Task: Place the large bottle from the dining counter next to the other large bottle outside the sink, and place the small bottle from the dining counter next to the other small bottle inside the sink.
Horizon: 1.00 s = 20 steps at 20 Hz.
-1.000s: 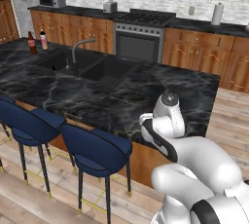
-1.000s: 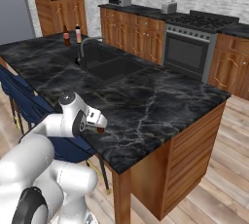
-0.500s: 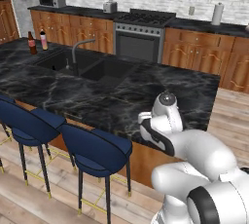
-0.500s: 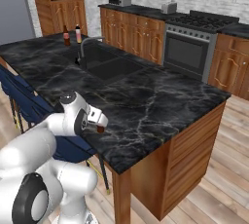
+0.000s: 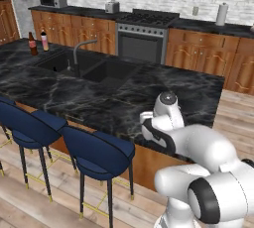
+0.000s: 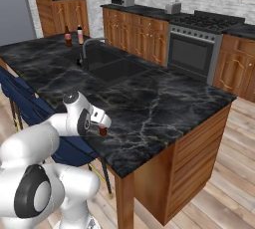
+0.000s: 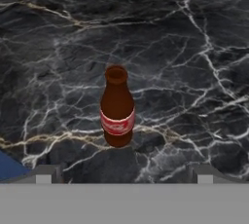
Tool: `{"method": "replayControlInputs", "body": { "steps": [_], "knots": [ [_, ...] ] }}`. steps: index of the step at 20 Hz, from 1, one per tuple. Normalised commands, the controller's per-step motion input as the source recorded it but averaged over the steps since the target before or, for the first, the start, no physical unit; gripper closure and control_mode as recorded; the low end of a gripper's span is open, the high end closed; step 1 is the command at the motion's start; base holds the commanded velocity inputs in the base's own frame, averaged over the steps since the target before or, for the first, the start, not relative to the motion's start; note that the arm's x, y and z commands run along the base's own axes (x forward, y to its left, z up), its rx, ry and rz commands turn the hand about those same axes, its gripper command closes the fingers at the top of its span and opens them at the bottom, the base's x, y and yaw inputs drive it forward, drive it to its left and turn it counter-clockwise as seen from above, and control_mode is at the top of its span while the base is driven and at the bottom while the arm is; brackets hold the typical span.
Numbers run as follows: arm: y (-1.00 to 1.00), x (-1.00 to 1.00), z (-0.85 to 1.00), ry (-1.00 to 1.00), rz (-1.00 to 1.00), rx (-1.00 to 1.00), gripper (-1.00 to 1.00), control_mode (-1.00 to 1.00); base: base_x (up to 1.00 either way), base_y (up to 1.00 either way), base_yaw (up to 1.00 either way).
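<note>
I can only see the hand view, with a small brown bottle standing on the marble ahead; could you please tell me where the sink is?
Observer: The sink is set into this same dining counter, well beyond the small bottle.
Operator: Is the large bottle placed?
Observer: The large bottle stands beside the other large bottle, on the counter past the sink.
Operator: Anything near the base?
Observer: Blue stools stand along the counter's near edge, left of the arm.

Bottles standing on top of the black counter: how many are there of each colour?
tall dark brown bottle: 1
tall pale bottle: 1
tiny brownish-orange bottle: 1
Total: 3
</note>
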Motion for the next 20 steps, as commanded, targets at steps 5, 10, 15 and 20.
{"method": "replayControlInputs", "body": {
  "steps": [5, 10, 15, 20],
  "knots": [
    [0.00, 0.10, 0.00, 0.00, -0.02, 0.02, -1.00, -1.00, 0.00, 0.00, 0.00],
    [0.00, 0.19, 0.00, 0.00, -0.02, 0.04, -1.00, -1.00, 0.00, 0.00, 0.00],
    [0.00, 0.19, 0.00, 0.00, -0.02, 0.03, -1.00, -1.00, 0.00, 0.00, 0.00],
    [0.00, 0.02, -0.08, 0.00, 0.00, 0.00, -1.00, -1.00, 0.00, 0.00, 0.00]
  ]
}}
